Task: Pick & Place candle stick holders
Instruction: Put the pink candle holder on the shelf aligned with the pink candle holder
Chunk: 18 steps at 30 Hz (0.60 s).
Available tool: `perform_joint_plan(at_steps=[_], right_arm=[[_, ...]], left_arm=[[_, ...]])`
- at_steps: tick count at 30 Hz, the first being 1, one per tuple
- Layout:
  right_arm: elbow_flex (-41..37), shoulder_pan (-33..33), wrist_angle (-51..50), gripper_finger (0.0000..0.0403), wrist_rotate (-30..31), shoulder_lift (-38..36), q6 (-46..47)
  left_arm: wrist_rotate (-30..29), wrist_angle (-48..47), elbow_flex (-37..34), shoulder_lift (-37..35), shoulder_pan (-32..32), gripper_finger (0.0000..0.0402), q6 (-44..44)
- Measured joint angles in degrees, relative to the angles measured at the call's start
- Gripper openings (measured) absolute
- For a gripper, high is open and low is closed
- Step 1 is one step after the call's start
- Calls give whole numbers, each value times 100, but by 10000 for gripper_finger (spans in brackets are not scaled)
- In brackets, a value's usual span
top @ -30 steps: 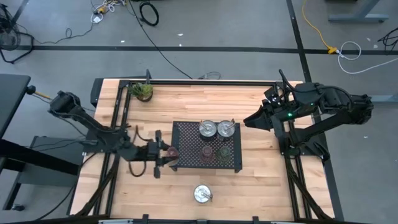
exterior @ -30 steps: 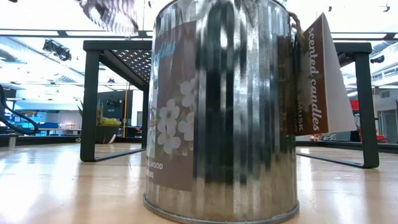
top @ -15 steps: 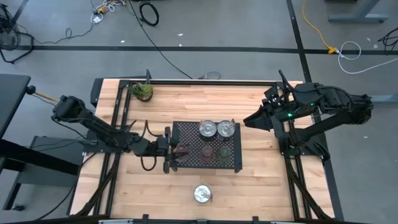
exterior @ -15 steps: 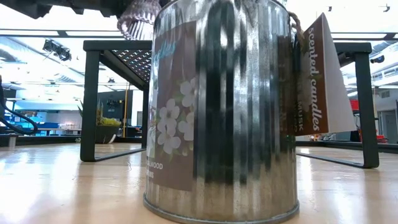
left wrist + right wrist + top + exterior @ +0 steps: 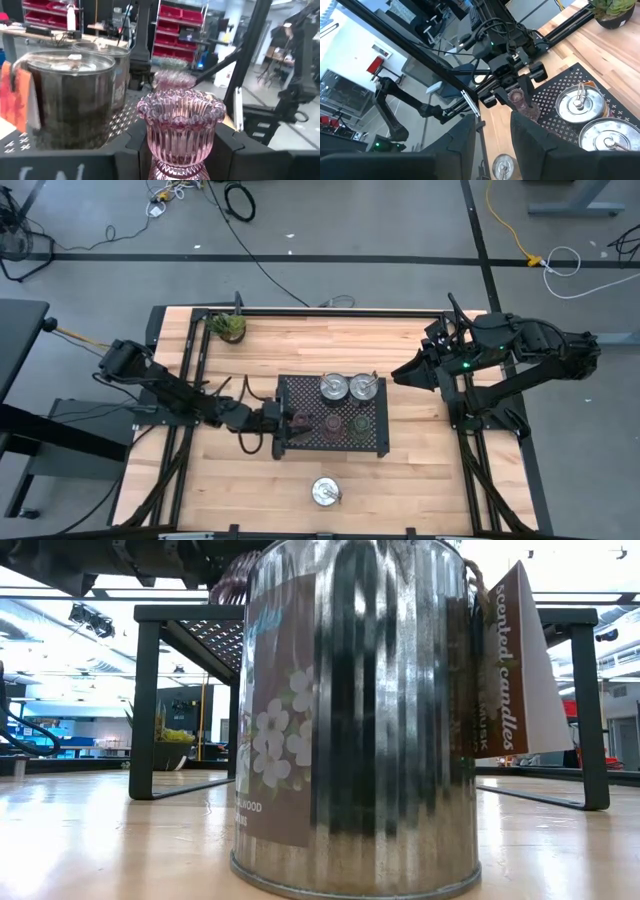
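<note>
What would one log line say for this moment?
left gripper: holds pink ribbed glass holder over black mesh tray edge | right gripper: waiting, away from tray

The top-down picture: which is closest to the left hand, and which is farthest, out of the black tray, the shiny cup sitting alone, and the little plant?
From the left hand, which holds a reddish glass holder:
1. Black tray: right there, the hand is over its left edge.
2. Lone shiny cup: on the wood by the table's front edge.
3. Little plant: in the far back-left corner.

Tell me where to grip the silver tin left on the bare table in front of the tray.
Likely best from straight above: the silver tin stands upright and alone on the wooden table, so fingers can close across its round wall, clear of the tag showing beside it in the low view.
</note>
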Motion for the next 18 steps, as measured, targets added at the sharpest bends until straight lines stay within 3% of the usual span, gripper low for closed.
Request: perform_joint_plan(at_steps=[7, 13, 18], right_arm=[[0, 0, -3, 123, -7, 0, -53], [0, 0, -4, 123, -7, 0, -55], [0, 2, -4, 123, -3, 0, -57]], left_arm=[[4, -20, 0, 23, 90, 132, -259], [52, -9, 0, 21, 218, 188, -580], [126, -16, 0, 21, 249, 183, -667]])
